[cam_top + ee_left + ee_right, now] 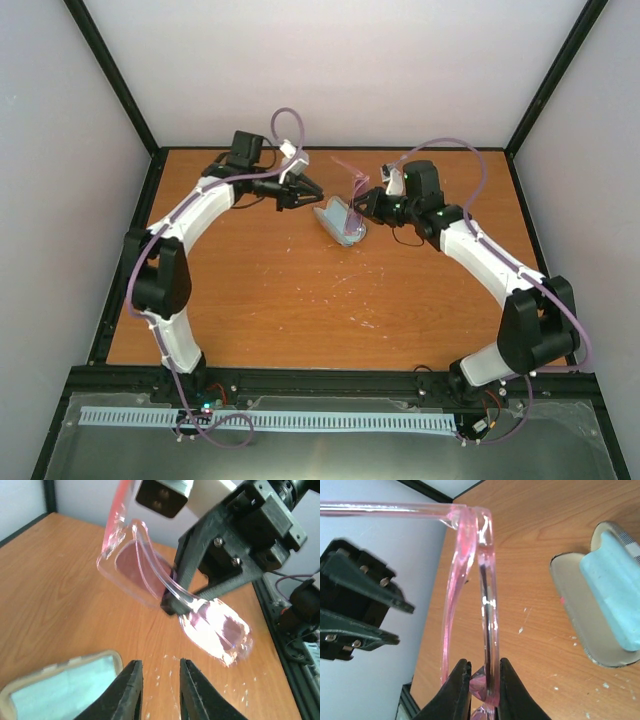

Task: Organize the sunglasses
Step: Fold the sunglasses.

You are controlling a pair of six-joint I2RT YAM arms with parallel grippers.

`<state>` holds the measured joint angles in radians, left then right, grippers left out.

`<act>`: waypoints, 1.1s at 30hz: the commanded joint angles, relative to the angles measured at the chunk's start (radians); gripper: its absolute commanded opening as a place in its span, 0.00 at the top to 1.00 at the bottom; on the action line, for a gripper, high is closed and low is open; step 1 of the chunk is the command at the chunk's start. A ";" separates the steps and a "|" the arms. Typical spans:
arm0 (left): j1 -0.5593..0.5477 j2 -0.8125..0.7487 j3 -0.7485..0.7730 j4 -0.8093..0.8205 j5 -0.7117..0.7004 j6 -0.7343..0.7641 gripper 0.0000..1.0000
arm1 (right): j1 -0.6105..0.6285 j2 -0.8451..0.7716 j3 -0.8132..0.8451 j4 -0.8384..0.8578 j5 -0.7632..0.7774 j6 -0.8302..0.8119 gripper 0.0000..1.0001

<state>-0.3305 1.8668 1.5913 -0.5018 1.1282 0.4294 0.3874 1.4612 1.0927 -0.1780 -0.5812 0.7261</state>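
The translucent pink sunglasses (351,177) are held up off the table by my right gripper (366,203), which is shut on the frame's bridge (485,682). In the right wrist view the frame (470,580) runs away from the fingers, with one arm unfolded across the top. In the left wrist view the sunglasses (132,562) hang in the right gripper's black fingers (187,587). My left gripper (159,687) is open and empty, a short way left of the glasses, also shown from above (303,190). The grey-tan case (341,222) lies open below them.
The open case (577,620) holds the pale blue cloth (617,587), which also shows in the left wrist view (60,682). White specks dot the wooden table (300,300). A black frame (130,250) and pale walls bound the table on three sides.
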 commanded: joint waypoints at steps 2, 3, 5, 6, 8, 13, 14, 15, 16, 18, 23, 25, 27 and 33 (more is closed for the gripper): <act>0.068 -0.120 -0.114 0.089 -0.075 0.009 0.86 | -0.007 0.058 0.104 -0.131 0.029 -0.089 0.97; 0.070 -0.119 -0.115 0.119 -0.077 -0.018 0.88 | -0.006 0.058 0.104 -0.132 0.023 -0.093 0.97; 0.070 -0.106 -0.096 0.191 -0.066 -0.083 0.89 | -0.004 0.054 0.096 -0.129 0.004 -0.100 0.97; 0.070 -0.095 -0.082 0.238 -0.060 -0.123 0.88 | -0.004 0.053 0.093 -0.130 -0.003 -0.102 0.97; 0.070 -0.061 -0.035 0.311 -0.048 -0.201 0.88 | -0.003 0.050 0.088 -0.126 -0.018 -0.106 0.97; 0.070 0.040 0.100 0.406 -0.031 -0.329 0.86 | 0.003 0.061 0.096 -0.120 -0.042 -0.111 0.97; 0.070 0.052 0.120 0.421 -0.030 -0.345 0.86 | 0.004 0.066 0.098 -0.119 -0.046 -0.112 0.97; 0.070 0.060 0.131 0.432 -0.028 -0.357 0.86 | 0.006 0.070 0.102 -0.117 -0.048 -0.113 0.97; 0.069 0.066 0.137 0.440 -0.025 -0.366 0.85 | 0.007 0.075 0.103 -0.116 -0.050 -0.111 0.97; 0.068 0.071 0.141 0.455 -0.018 -0.385 0.85 | 0.011 0.082 0.105 -0.109 -0.052 -0.111 0.97; 0.058 0.073 0.127 0.494 0.016 -0.443 0.84 | 0.013 0.109 0.120 -0.091 -0.052 -0.099 0.97; 0.044 0.074 0.119 0.486 0.043 -0.463 0.84 | 0.014 0.124 0.132 -0.086 -0.056 -0.099 0.97; 0.024 0.063 0.094 0.484 0.059 -0.464 0.84 | 0.016 0.140 0.151 -0.089 -0.060 -0.104 0.97; -0.025 0.050 0.044 0.414 0.113 -0.423 0.85 | 0.018 0.168 0.196 -0.082 -0.062 -0.107 0.96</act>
<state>-0.3283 1.9327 1.6558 -0.0498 1.1751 0.0013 0.4000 1.6157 1.2354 -0.2943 -0.6296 0.6281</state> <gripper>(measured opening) 0.152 0.109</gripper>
